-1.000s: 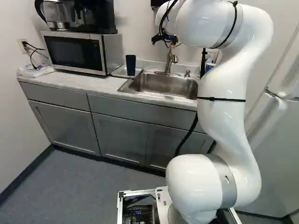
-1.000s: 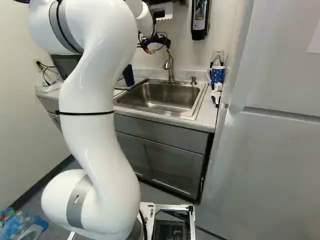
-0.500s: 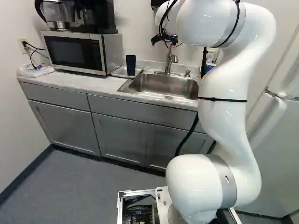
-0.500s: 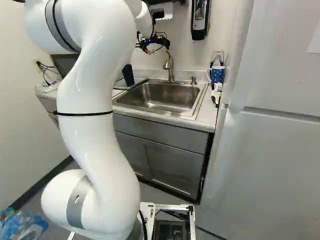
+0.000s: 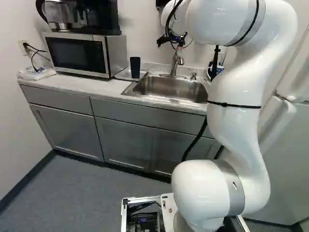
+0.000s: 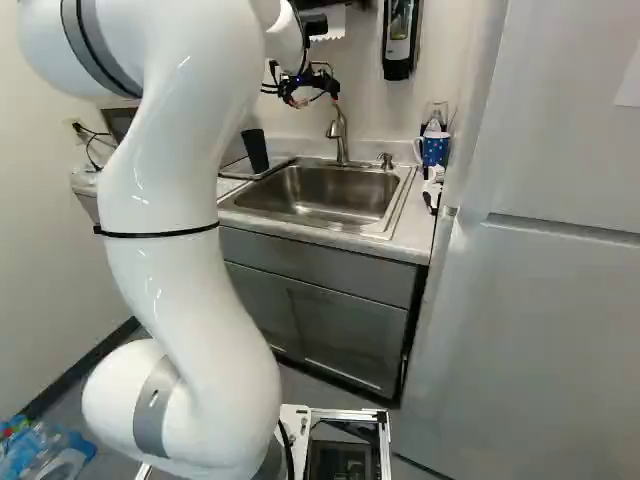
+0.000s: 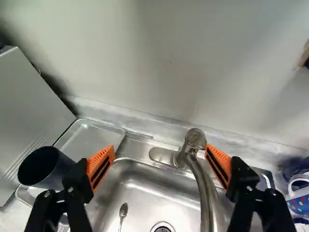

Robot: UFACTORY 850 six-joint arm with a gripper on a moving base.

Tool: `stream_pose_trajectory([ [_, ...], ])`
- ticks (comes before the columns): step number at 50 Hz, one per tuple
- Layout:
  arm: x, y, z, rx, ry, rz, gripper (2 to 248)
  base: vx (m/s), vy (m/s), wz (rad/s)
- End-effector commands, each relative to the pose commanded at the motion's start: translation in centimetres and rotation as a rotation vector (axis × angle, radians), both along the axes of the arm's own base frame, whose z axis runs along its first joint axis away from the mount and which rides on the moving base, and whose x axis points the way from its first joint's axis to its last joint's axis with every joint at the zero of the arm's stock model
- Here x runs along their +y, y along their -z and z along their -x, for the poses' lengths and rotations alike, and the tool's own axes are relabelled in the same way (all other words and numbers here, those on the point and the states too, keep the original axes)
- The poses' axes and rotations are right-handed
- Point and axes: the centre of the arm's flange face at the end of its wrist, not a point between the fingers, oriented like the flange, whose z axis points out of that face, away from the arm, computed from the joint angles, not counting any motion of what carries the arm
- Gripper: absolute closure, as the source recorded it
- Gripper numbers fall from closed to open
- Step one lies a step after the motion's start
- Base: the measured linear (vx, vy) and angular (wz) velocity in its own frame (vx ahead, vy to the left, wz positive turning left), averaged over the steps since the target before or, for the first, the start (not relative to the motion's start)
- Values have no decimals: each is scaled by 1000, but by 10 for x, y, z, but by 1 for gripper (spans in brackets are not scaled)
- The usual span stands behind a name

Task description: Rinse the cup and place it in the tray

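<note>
A dark cup stands, apparently upright, on the metal tray toward the upper left of the left base view, just beside the microwave. The gripper is above the sink near the faucet, high in both base views. In the wrist view its orange pads are spread well apart with nothing caught between them; the cup lies to the outer side of one finger, and the faucet shows near the other, though whether that finger touches it cannot be told. No running water shows at the spout. The likeliest reading is that the cup has its place in the tray and the step in hand concerns the faucet, either finishing with its handle or leaving it; whether the cup is rinsed cannot be told from here. If it is, the next move calls for backing clear of the faucet with the fingers kept wide, then carrying the arm, at the right of the left base view, away from the sink. If rinsing remains, the gripper has to reach across to the tray and take the cup by its sides. Either way, a sideways sweep risks catching the spout or knocking the cup, which, being tall and narrow, could tip easily.
</note>
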Motion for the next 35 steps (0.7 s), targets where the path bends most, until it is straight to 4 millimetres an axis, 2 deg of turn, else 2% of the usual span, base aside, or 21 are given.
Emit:
stream_pose_trajectory([
  [12,-4,-1,9,4,6,0,3,0,0,0],
  [35,-25,-4,46,20,44,-2,3,0,0,0],
])
